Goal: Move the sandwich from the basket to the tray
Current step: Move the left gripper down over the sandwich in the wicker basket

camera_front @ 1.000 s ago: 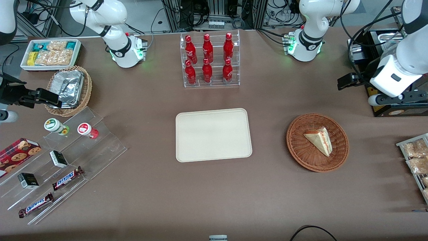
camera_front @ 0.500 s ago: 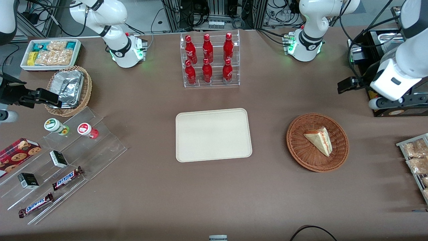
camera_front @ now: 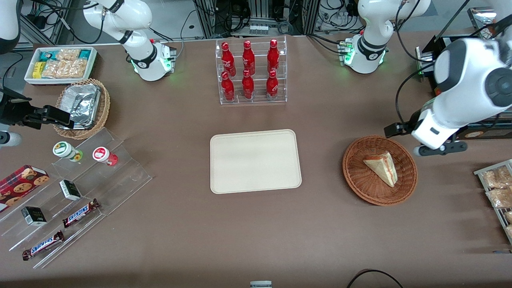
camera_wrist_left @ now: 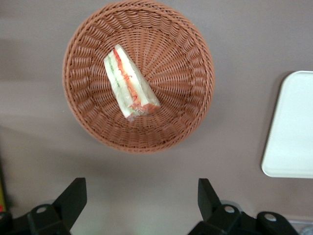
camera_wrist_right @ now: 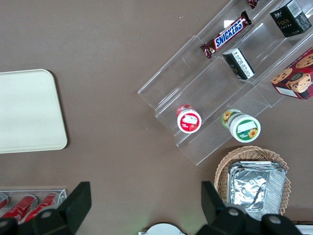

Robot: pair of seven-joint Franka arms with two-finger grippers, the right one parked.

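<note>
The sandwich (camera_front: 382, 167) (camera_wrist_left: 129, 83), a pale wedge with red, yellow and green layers, lies in the round reddish-brown basket (camera_front: 356, 180) (camera_wrist_left: 186, 112). My left gripper (camera_wrist_left: 141, 185) (camera_front: 431, 141) hangs open above bare table just off the basket's rim, slightly farther from the front camera than the basket, on the working arm's side of it. Nothing is between its fingers (camera_wrist_left: 73, 196). The cream tray (camera_front: 255, 161) (camera_wrist_left: 293, 127) lies flat mid-table with nothing on it, a hand's width from the basket toward the parked arm's end.
A clear rack of red bottles (camera_front: 250, 72) stands farther from the front camera than the tray. A black appliance (camera_front: 482, 130) and a wire rack of snack packets (camera_front: 498, 188) sit at the working arm's end. Acrylic steps with snacks (camera_front: 80, 188) and a foil-lined wicker basket (camera_front: 82, 106) are at the parked arm's end.
My left arm has swung from over the black appliance toward the basket, nearer the front camera and closer to the tray. Sandwich, basket and tray have not moved.
</note>
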